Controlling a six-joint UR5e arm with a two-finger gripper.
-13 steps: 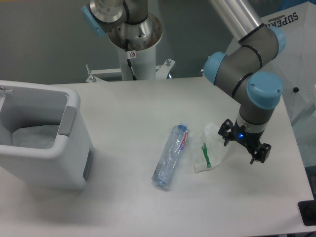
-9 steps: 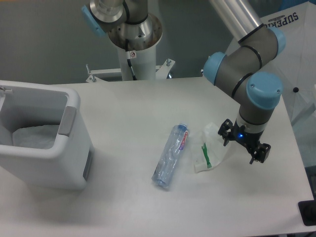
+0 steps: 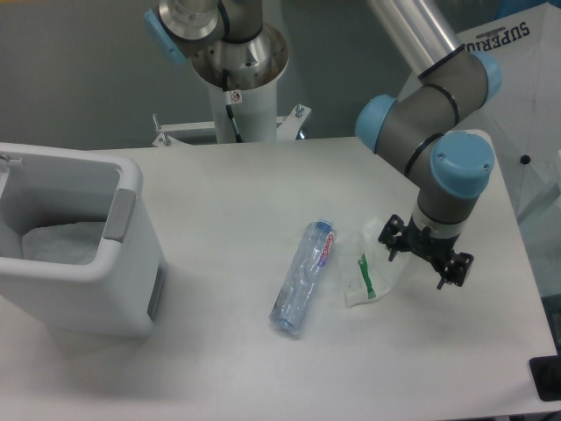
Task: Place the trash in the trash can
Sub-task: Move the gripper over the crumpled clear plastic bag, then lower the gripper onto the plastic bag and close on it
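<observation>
At your far left stands the white trash can [image 3: 79,254], holding only its liner as far as you can see. Near the table's middle lies the crushed bottle [image 3: 304,275], and just right of it the crumpled wrapper [image 3: 372,268]. Both pieces remain to be binned; nothing looks done yet. The gripper [image 3: 424,259] hovers at the wrapper's right edge, fingers spread, gripping nothing.

My arm [image 3: 427,123] is built of grey cylindrical joint housings with light blue end caps, joined by a polished silver tube. Its round silver base [image 3: 237,54] sits on a white pedestal with a small red-and-white sticker, and a black cable runs down it. The black two-finger gripper [image 3: 423,256] looks small and angular under the last blue-capped joint.
</observation>
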